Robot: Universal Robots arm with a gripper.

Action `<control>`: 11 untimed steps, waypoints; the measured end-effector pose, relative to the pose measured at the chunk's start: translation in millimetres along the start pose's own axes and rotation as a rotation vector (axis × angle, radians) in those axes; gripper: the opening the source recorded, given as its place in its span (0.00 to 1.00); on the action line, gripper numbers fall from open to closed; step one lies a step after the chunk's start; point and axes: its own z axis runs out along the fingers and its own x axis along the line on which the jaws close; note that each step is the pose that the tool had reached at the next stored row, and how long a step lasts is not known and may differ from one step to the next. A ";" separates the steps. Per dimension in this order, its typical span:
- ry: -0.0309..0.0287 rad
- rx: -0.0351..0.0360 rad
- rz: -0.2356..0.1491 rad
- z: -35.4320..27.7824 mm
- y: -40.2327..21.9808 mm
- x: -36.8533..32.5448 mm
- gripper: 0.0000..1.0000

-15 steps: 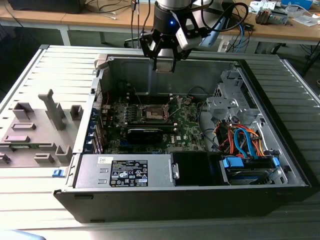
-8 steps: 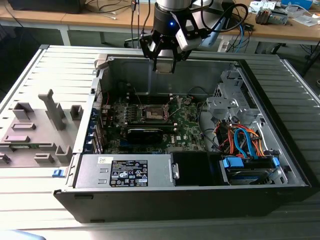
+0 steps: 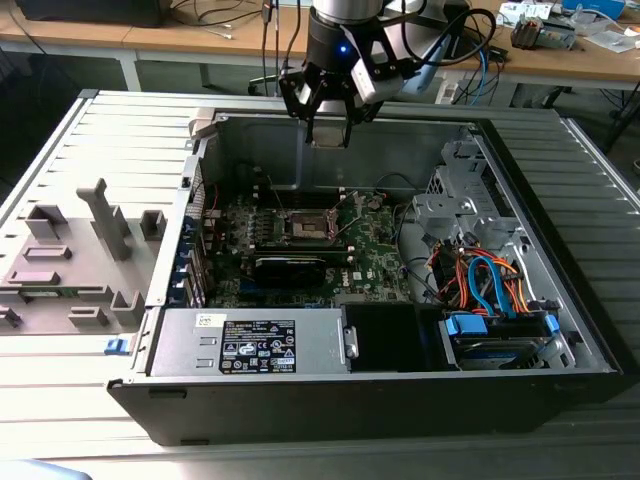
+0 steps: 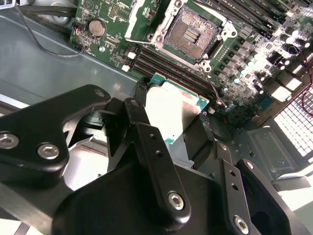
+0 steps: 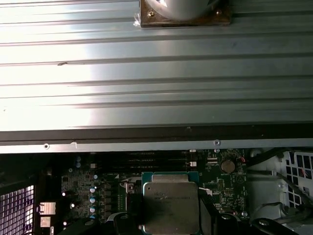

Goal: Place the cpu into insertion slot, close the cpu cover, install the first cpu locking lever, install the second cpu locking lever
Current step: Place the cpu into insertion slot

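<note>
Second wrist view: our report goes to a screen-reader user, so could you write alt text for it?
The black gripper holds the cpu, silvery top showing, between its jaws, clear of the board. Beyond it on the green motherboard lies the insertion slot, uncovered and empty, with a coin battery nearby.

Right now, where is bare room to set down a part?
The ribbed table is bare between the grey fixture and its near edge, at the exterior view's left, and beside the computer case at the exterior view's right. Inside is crowded: motherboard, cables, and the tool holding the cpu above.
</note>
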 end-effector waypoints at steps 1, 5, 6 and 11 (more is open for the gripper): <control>0.0000 0.0000 0.000 0.2 -0.1 0.0 0.55; 0.0000 0.0000 0.000 1.4 -0.6 0.0 0.55; 0.0000 0.0000 0.000 1.5 -0.6 0.0 0.55; 0.0000 0.0000 0.000 2.5 -1.0 -0.1 0.55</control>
